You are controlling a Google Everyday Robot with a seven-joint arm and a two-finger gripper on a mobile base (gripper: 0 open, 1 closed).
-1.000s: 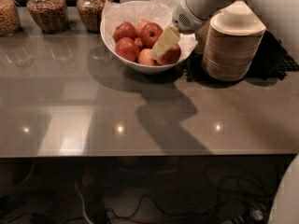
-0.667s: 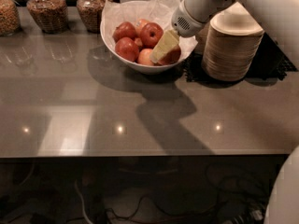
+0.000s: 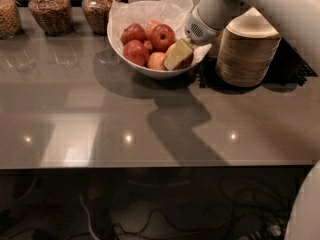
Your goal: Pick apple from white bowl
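Apple [image 3: 188,61] in the right side of the white bowl [image 3: 150,73], at the far middle of the grey counter [image 3: 100,114], half hidden behind the gripper [image 3: 176,57]. Round, no long axis to tell; stem end hidden. Gripper down from the far right, touching the apple; claw wide or narrow, cannot tell. Darker red apples [image 3: 162,36] to its left, stacked beige bowls [image 3: 247,54] just right.

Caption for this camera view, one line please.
Gripper down in the white bowl at the orange-red apple, stacked beige bowls nearby.
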